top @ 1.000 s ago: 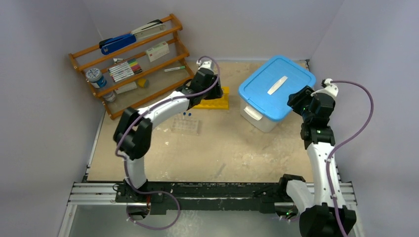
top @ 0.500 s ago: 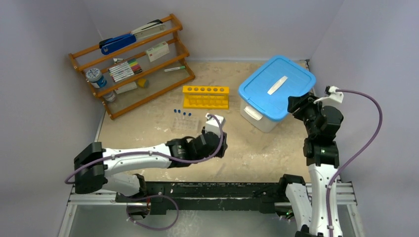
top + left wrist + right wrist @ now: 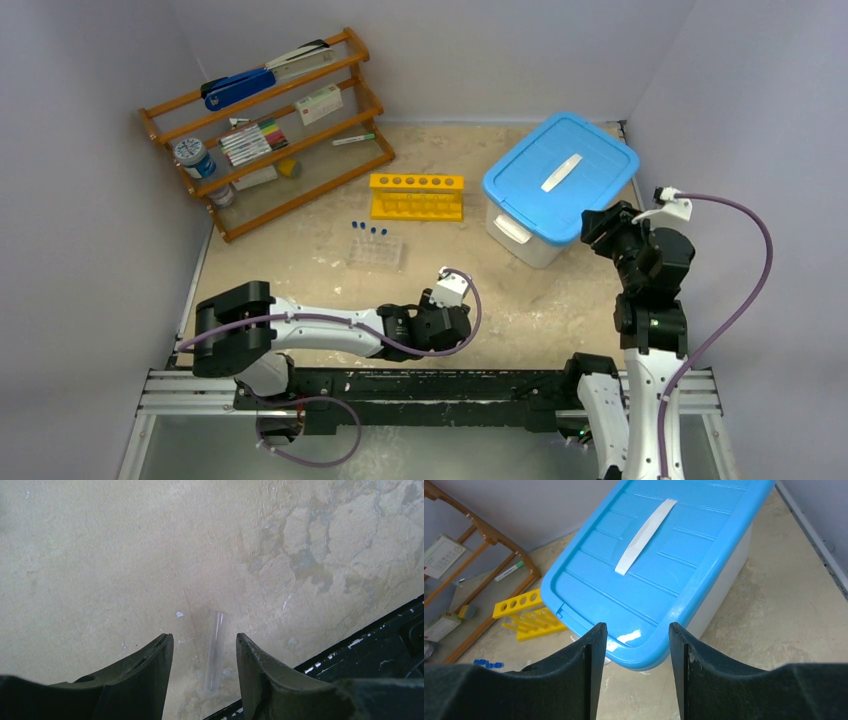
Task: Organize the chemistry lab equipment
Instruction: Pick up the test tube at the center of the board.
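Item: one clear tube (image 3: 215, 650), no cap visible, lying flat on the table (image 3: 300, 260) at the near edge, about 6 o'clock of the work surface and just beside the black base rail (image 3: 380, 630); in the left wrist view its length runs 12 to 6 o'clock, the far end leaning slightly toward 1. It is too small to make out in the top view. Left gripper (image 3: 204, 639): fingers spread, empty, hanging above the tube, which lies in the gap closer to the right-hand finger, touching neither. Step in hand, as judged: picking up this stray tube. Next move calls for a small shift toward 3 o'clock to centre the tube, a straight descent to the table, then a close across its width; the thin round glass may roll. Likely destinations: clear tube tray (image 3: 376, 251) with blue-capped tubes (image 3: 370, 229) at 11 o'clock from the gripper; yellow six-hole rack (image 3: 416, 196) at 12 o'clock beyond it. Right gripper (image 3: 636, 626): fingers spread, empty, hovering at the near edge of the blue-lidded bin (image 3: 558, 180), at 2 o'clock.
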